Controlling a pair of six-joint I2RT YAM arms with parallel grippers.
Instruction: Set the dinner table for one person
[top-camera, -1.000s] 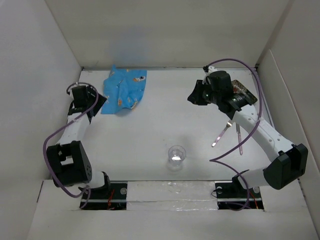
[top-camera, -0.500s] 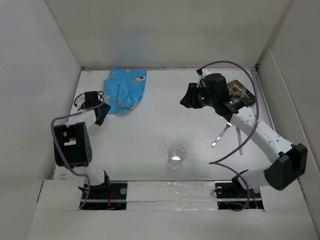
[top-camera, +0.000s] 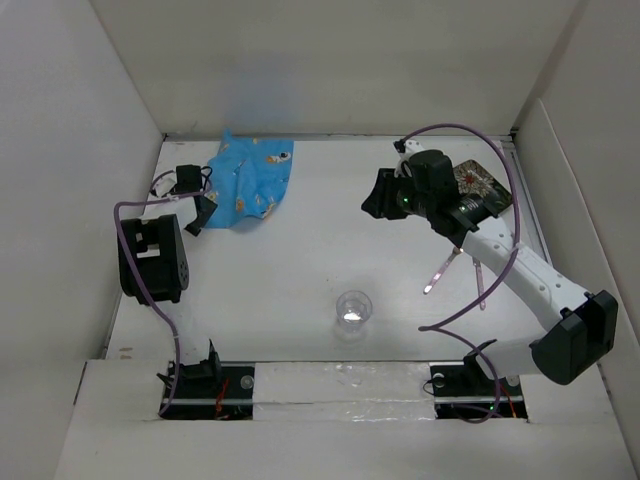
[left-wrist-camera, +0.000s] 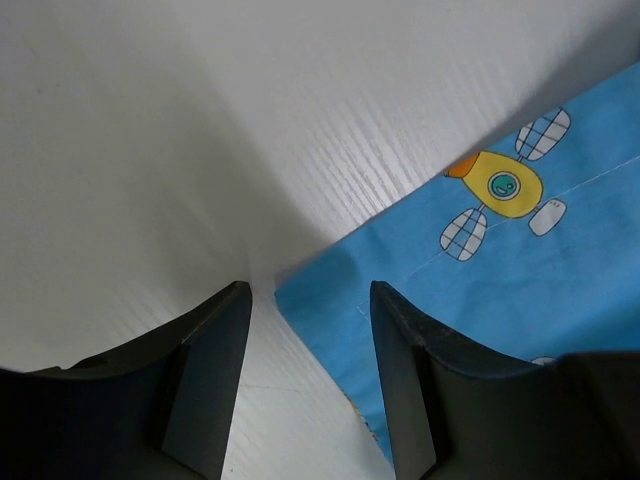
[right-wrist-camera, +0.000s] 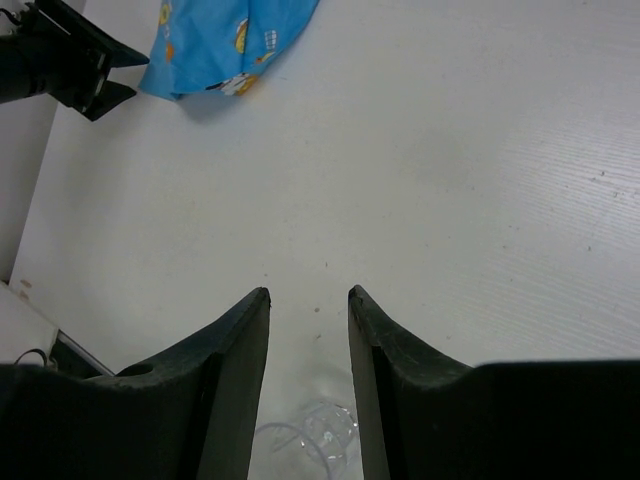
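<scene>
the left gripper (left-wrist-camera: 310, 290) is parted but closing at the corner of the blue cloth (left-wrist-camera: 520, 290); the right gripper (right-wrist-camera: 308, 292) is parted too (nothing between its jaws), above the dinner table (top-camera: 300, 250), which lies beneath both arms.

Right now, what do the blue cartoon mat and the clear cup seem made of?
Blue mat: likely thin woven cloth, matte; it lies rumpled, with a stitched line near its edge. Cup: clear plastic or glass, can't tell which; glossy, see-through, with bright glints.
</scene>
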